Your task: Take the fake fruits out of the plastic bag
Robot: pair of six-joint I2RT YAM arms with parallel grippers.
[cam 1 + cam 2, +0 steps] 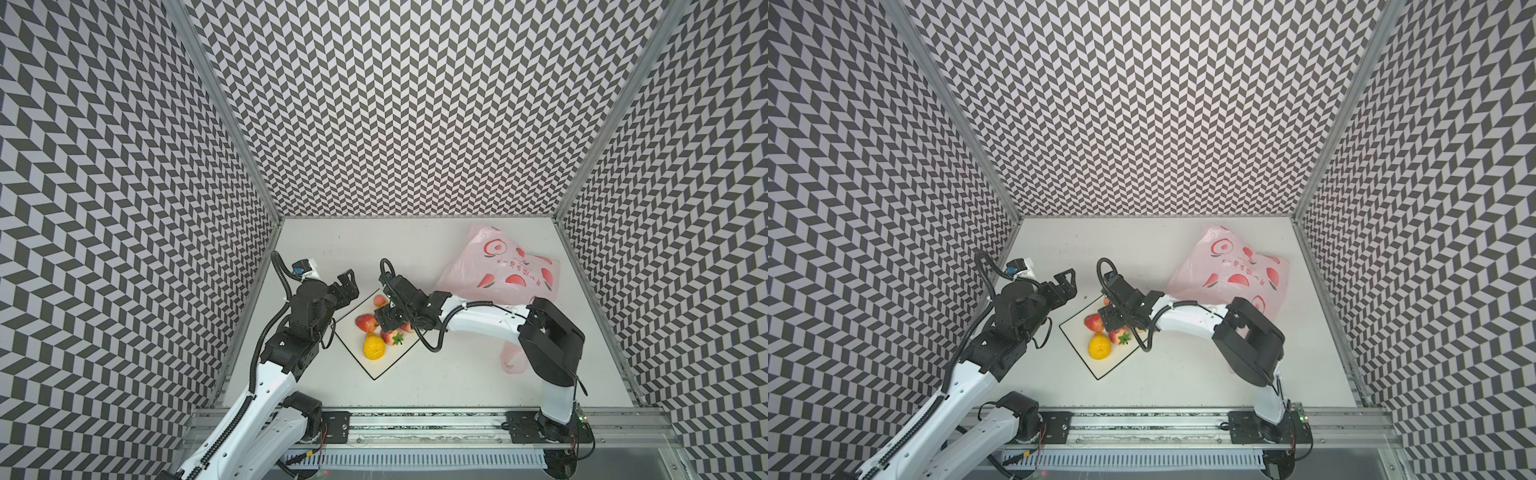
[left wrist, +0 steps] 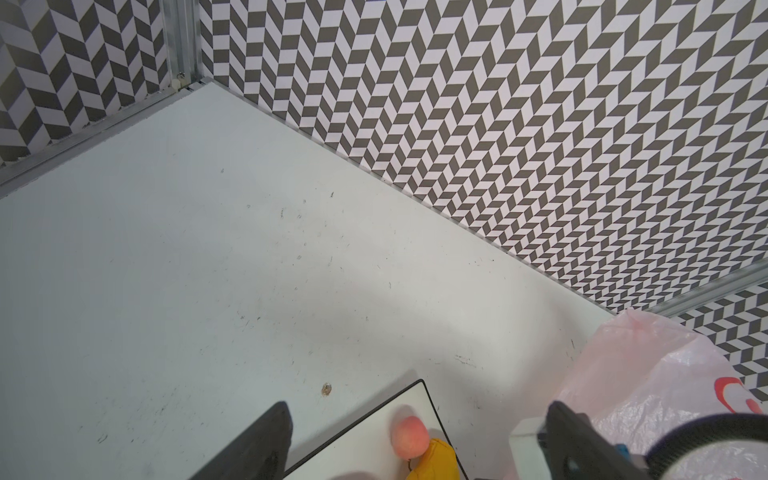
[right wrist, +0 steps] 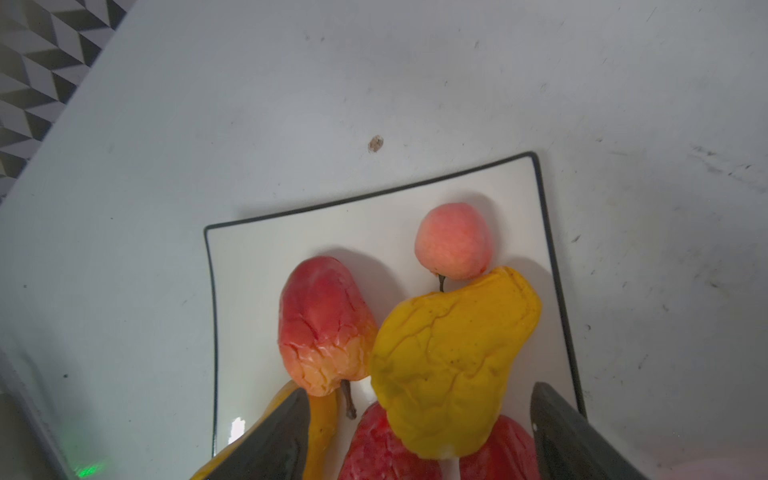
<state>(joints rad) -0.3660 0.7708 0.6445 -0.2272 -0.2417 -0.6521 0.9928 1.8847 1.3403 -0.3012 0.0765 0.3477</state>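
Fake fruits (image 1: pixel 392 336) lay bunched on the white square plate (image 1: pixel 376 369), left of the middle of the counter (image 1: pixel 436 374) and outside the plastic bag (image 1: pixel 498 266). One ridged yellow fruit (image 3: pixel 453 361) sat atop the strawberries (image 3: pixel 386 449), its narrow end toward the pink-red ball (image 3: pixel 453 241) at the plate's far corner. It lay between the right gripper's (image 3: pixel 419 390) spread jaws, touching neither. The bag sprawled at far right, long axis far to near, its handle loop (image 1: pixel 513 361) nearest. The left gripper's (image 1: pixel 353 284) jaws gaped, holding nothing.

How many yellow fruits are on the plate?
2: one yellow fruit under the right gripper, the second yellow fruit toward the near corner of the plate. More may be hidden.
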